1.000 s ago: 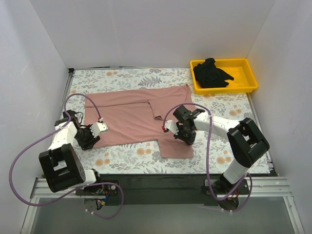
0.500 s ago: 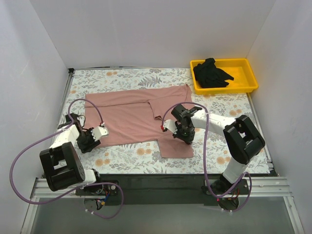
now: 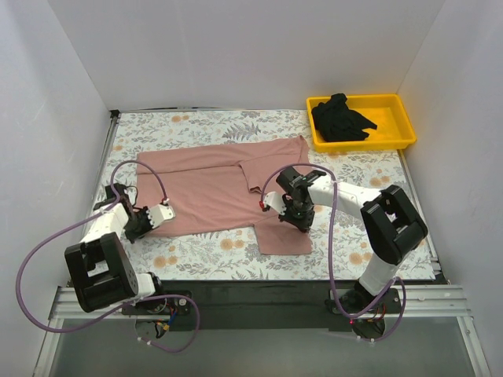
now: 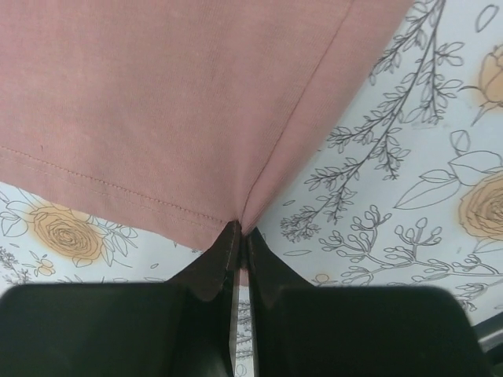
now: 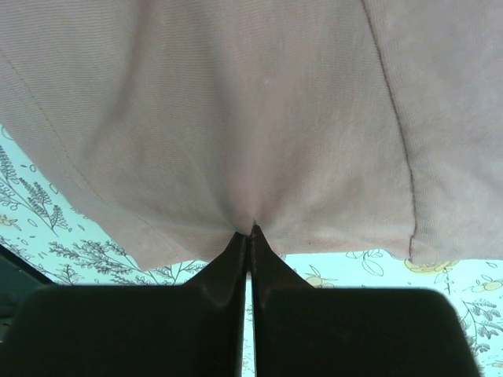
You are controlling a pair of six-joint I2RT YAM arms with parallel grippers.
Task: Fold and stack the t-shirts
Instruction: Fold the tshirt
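The pink t-shirt [image 3: 206,187] lies spread on the floral cover, with one part reaching toward the near edge at the centre. My left gripper [image 3: 144,225] is at its near left corner. In the left wrist view the gripper [image 4: 241,230] is shut on that corner, where hem and side seam meet on the pink t-shirt [image 4: 173,102]. My right gripper [image 3: 299,222] is over the near part. In the right wrist view the gripper [image 5: 251,229] is shut on a pinch of the pink t-shirt [image 5: 236,118]. The black t-shirt [image 3: 339,118] sits crumpled in the bin.
A yellow bin [image 3: 402,135] stands at the far right corner. The floral table cover [image 3: 196,253] shows bare between the shirt and the near edge. White walls close in the left, right and back. Purple cables loop beside each arm.
My left gripper has closed on the shirt's near left corner after standing partly open. The left arm has come down slightly. The right gripper stays shut on the fabric.
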